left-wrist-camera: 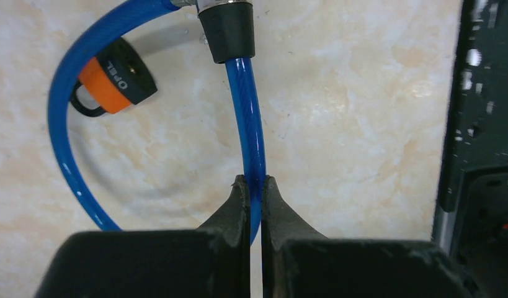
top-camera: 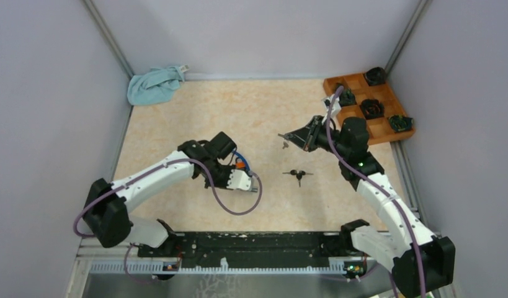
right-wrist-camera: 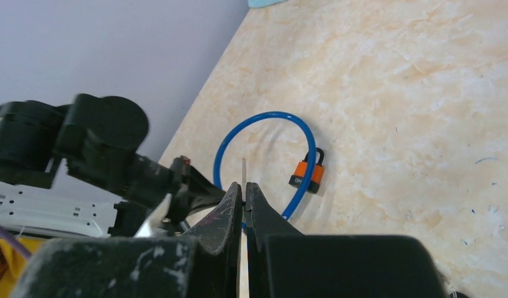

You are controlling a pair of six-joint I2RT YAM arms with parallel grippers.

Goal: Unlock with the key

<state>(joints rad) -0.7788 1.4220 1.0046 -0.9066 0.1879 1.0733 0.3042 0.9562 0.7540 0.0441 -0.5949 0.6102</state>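
Observation:
A blue cable lock (left-wrist-camera: pixel 248 124) is held up above the marbled table, with a black lock head (left-wrist-camera: pixel 226 28) and an orange-and-black padlock (left-wrist-camera: pixel 118 77) on the table below its loop. My left gripper (left-wrist-camera: pixel 255 186) is shut on the cable just below the lock head; it also shows in the top view (top-camera: pixel 250 184). My right gripper (right-wrist-camera: pixel 244 187) is shut on a key, whose thin silver blade (right-wrist-camera: pixel 244 169) sticks out past the fingertips. It hovers above the table right of the lock (top-camera: pixel 287 136). The cable loop (right-wrist-camera: pixel 263 118) and the left arm show beyond it.
A spare bunch of keys (top-camera: pixel 298 174) lies on the table between the arms. A wooden tray (top-camera: pixel 378 127) with several black items stands at the back right. A blue cloth (top-camera: pixel 153 84) lies in the back left corner. A black rail (top-camera: pixel 251 245) runs along the near edge.

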